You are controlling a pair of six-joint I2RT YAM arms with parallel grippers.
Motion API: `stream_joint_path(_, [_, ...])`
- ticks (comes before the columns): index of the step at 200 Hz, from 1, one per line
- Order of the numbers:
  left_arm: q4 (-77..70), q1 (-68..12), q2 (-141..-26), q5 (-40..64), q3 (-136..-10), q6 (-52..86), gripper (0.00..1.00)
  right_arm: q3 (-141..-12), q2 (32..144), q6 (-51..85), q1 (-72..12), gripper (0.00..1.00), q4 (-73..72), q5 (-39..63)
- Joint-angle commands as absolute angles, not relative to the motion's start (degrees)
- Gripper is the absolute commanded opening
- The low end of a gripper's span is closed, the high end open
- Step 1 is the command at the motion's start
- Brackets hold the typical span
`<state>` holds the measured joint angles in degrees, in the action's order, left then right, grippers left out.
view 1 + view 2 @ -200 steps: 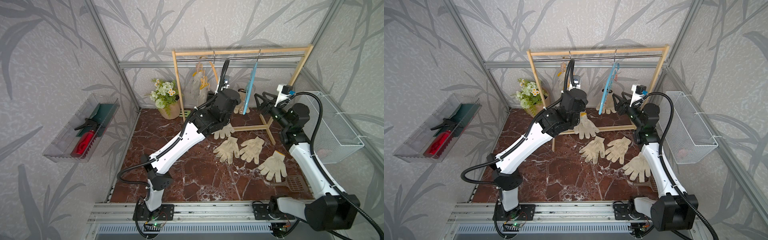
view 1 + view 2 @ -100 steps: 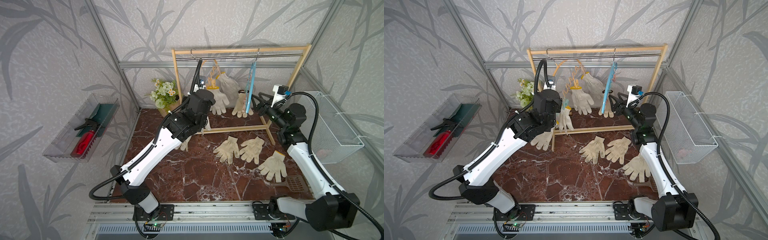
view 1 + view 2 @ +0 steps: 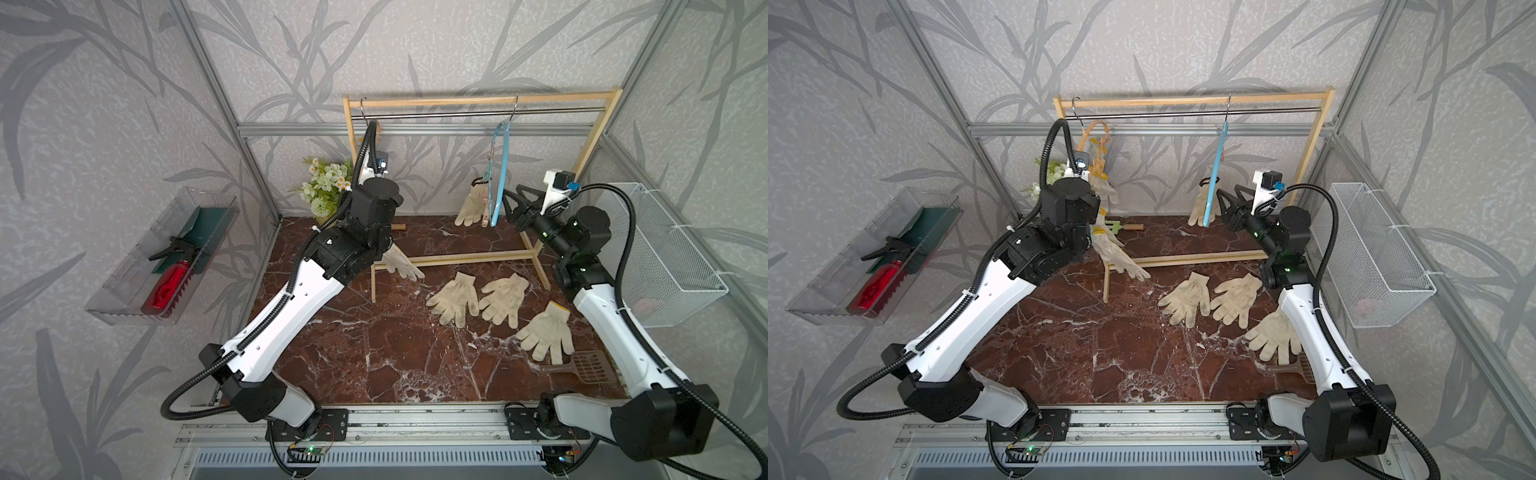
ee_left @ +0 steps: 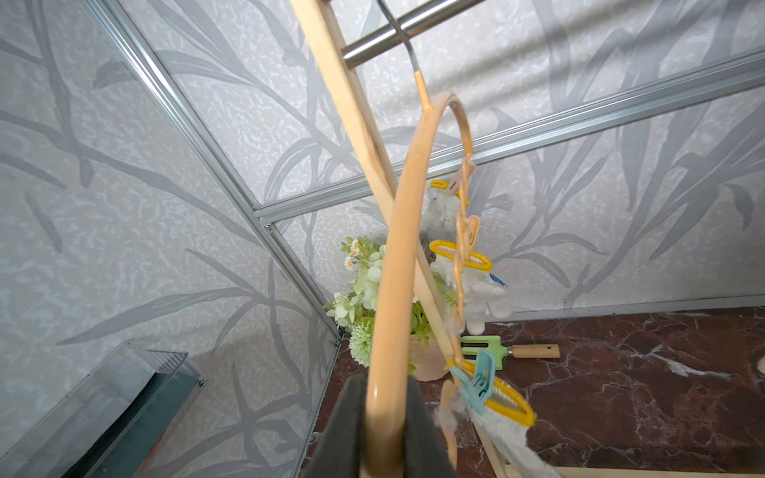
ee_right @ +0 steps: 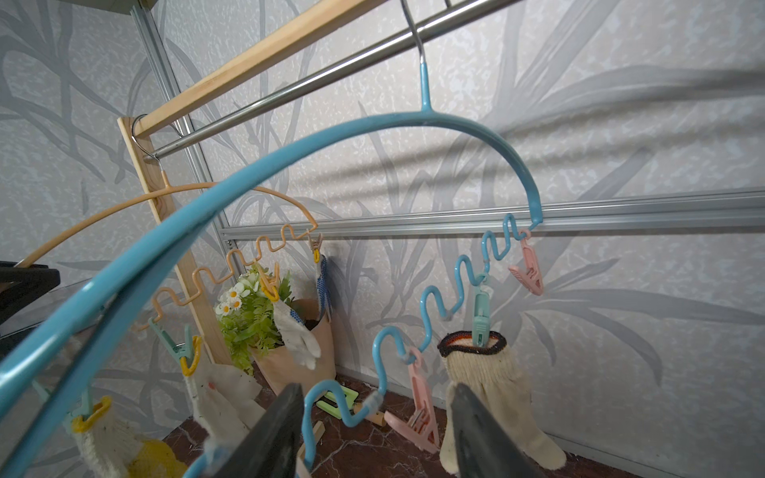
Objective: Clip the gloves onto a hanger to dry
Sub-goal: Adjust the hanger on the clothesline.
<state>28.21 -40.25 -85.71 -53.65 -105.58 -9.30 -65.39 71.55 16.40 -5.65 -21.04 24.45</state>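
Left tool (image 4: 383,414) clamps the orange hanger (image 4: 397,231), right tool (image 5: 372,434) gapes empty beside the blue hanger (image 5: 289,153), loose gloves (image 3: 503,293) lie near the counter's (image 3: 353,353) right edge; a tug may unhook the orange hanger.

Legible markings: none found.
Blue printed marks on the hung glove (image 4: 480,289) ahead of the left gripper (image 4: 383,434) are too small to read; nothing else carries readable lettering, labels or numbers.
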Motion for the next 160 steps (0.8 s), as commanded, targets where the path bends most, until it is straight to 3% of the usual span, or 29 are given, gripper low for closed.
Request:
stream_joint_path(1, [25.50, -39.51, -83.22, -54.16, -104.90, -9.65, 0.20, -66.09, 71.94, 15.73, -6.05, 0.58, -21.54, 24.31])
stream_joint_path(29, [30.40, -39.84, -82.99, -48.05, -106.34, -5.67, 0.56, -66.08, 72.06, 15.60, -6.06, 0.58, -21.25, 24.41])
stream_joint_path(51, [32.43, -42.10, -82.50, -44.39, -107.96, -3.71, 0.67, -66.18, 72.03, 15.04, -6.24, 0.58, -20.67, 24.71])
stream_joint_path(108, [34.17, -53.97, -85.24, -44.42, -116.48, -4.77, 0.72, -66.48, 72.55, 13.97, -7.93, 0.58, -19.93, 24.61])
stream_joint_path(160, [37.76, -55.59, -90.57, -26.75, -122.39, 4.52, 0.72, -68.89, 74.35, 10.80, -11.59, 0.58, -17.57, 23.19])
